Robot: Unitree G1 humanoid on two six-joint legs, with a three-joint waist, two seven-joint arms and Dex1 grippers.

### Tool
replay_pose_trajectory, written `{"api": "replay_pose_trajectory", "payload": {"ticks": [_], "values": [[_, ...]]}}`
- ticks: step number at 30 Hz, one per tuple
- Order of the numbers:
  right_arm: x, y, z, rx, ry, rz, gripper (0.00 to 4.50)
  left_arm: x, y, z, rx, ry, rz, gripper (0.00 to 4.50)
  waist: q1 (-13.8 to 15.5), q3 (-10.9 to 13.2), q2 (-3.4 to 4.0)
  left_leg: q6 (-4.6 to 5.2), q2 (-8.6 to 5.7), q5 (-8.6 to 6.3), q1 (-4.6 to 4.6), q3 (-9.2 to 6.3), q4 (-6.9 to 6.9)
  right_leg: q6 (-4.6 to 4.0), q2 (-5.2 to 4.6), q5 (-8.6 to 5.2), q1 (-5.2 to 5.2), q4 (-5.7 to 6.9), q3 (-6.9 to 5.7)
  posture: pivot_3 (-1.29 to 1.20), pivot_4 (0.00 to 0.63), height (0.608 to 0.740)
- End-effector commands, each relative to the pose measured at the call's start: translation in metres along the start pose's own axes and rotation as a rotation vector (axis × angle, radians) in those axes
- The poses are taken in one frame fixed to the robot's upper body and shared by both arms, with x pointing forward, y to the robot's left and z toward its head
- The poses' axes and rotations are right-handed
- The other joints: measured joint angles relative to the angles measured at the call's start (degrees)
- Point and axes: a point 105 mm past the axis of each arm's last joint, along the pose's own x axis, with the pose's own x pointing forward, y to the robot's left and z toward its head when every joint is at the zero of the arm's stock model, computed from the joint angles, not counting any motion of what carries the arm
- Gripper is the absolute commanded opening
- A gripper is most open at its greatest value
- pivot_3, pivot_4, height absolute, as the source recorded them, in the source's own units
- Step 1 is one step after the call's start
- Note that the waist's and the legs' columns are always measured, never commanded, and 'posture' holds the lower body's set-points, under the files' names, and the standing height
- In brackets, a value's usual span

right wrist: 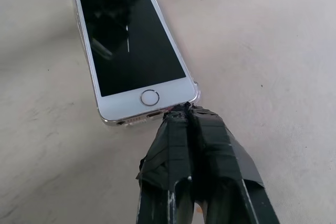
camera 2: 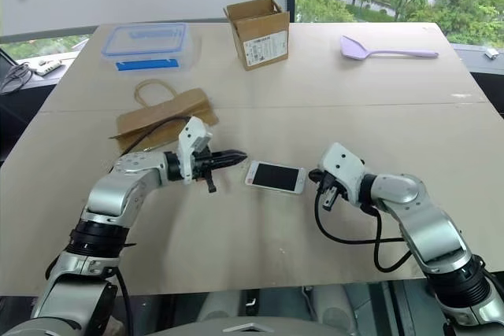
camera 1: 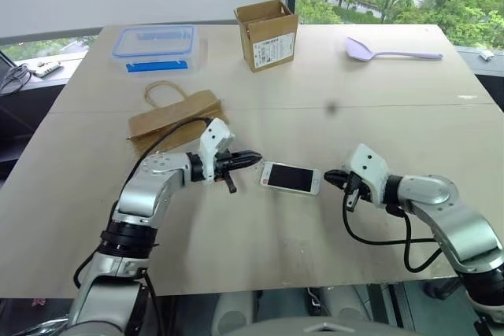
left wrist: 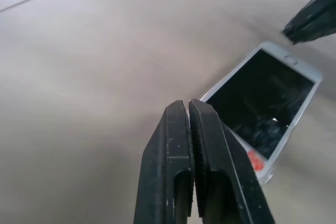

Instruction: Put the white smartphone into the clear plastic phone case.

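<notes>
The white smartphone (camera 1: 290, 178) lies flat, screen up, on the tan table (camera 1: 260, 249) between my two grippers. In the right wrist view the smartphone (right wrist: 131, 45) appears to sit inside the clear plastic phone case (right wrist: 196, 96), whose glossy rim runs round its edges; a red sticker marks the far corner. My left gripper (camera 1: 256, 158) is shut and empty, its tip just off the phone's left end. My right gripper (camera 1: 327, 176) is shut and empty too, its tip (right wrist: 182, 109) at the phone's home-button end, touching or nearly touching the case.
A brown paper bag (camera 1: 175, 118) lies behind my left arm. Farther back stand a clear food box with a blue rim (camera 1: 153, 43) and an open cardboard box (camera 1: 267, 35). A lilac spatula (camera 1: 391, 52) rests at the far right.
</notes>
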Motion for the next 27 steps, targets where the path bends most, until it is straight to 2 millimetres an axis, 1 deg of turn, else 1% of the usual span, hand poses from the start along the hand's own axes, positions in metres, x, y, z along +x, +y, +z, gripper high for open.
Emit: {"api": "replay_pose_trajectory", "payload": {"ticks": [1, 6, 13, 16, 19, 21, 23, 25, 27], "values": [[0.003, -0.002, 0.008, -0.049, -0.02, -0.008, 0.0, 0.0, 0.0, 0.003, 0.032, 0.009, 0.032, 0.12, 0.02, 0.0, 0.0, 0.0, 0.0, 0.0, 0.0, 0.0, 0.0, 0.0, 0.0, 0.0, 0.0, 0.0, 0.0, 0.0, 0.15, 0.74], [0.017, -0.001, 0.008, -0.076, -0.018, 0.008, 0.0, 0.008, -0.004, -0.005, 0.053, 0.044, 0.035, 0.12, 0.0, 0.0, 0.0, 0.0, -0.01, 0.0, 0.01, 0.02, 0.02, -0.02, 0.0, -0.01, 0.01, 0.01, 0.0, 0.0, 0.15, 0.74], [0.029, 0.004, 0.015, -0.11, -0.043, 0.056, 0.0, 0.02, -0.013, -0.003, 0.072, 0.031, -0.002, 0.12, -0.03, -0.01, -0.01, 0.0, 0.0, 0.0, 0.09, 0.04, 0.02, -0.16, 0.02, 0.08, 0.08, 0.04, 0.0, 0.0, 0.15, 0.74], [0.032, 0.008, 0.017, -0.122, -0.051, 0.074, 0.0, 0.019, -0.014, -0.001, 0.072, 0.028, -0.005, 0.12, 0.01, -0.01, -0.01, 0.0, 0.0, 0.0, 0.13, 0.05, 0.04, -0.12, 0.01, 0.03, 0.13, 0.05, -0.02, 0.0, 0.15, 0.74], [0.034, 0.009, 0.016, -0.121, -0.055, 0.073, 0.0, 0.013, -0.01, -0.002, 0.076, 0.031, 0.017, 0.12, 0.04, -0.01, -0.01, 0.0, 0.0, 0.0, 0.12, 0.03, 0.04, -0.14, 0.01, 0.06, 0.13, 0.05, -0.04, 0.0, 0.15, 0.74], [0.031, 0.007, 0.016, -0.104, -0.061, 0.057, 0.0, 0.007, -0.004, 0.001, 0.073, 0.016, 0.046, 0.12, 0.03, -0.01, -0.01, 0.0, 0.0, 0.0, 0.09, 0.03, 0.02, -0.09, 0.01, 0.14, 0.11, 0.03, -0.04, 0.0, 0.15, 0.74], [0.026, 0.001, 0.017, -0.078, -0.077, 0.023, 0.0, 0.0, -0.001, 0.009, 0.066, -0.031, 0.057, 0.12, 0.05, -0.01, -0.01, 0.0, 0.0, 0.0, 0.06, 0.02, 0.02, -0.01, 0.0, 0.19, 0.11, 0.0, -0.04, 0.0, 0.15, 0.74], [0.015, -0.006, 0.019, -0.049, -0.102, -0.01, 0.0, -0.008, -0.004, 0.023, 0.057, -0.101, 0.022, 0.12, 0.06, 0.0, -0.02, 0.0, 0.0, 0.0, 0.05, 0.0, 0.02, -0.01, 0.0, 0.19, 0.11, -0.01, -0.04, 0.0, 0.15, 0.74], [0.006, -0.01, 0.02, -0.025, -0.119, -0.026, 0.0, -0.011, -0.011, 0.03, 0.048, -0.142, -0.027, 0.12, 0.06, 0.0, -0.02, 0.0, 0.01, 0.0, 0.04, -0.01, 0.02, -0.01, -0.01, 0.19, 0.11, -0.01, -0.06, 0.0, 0.15, 0.74]]}}
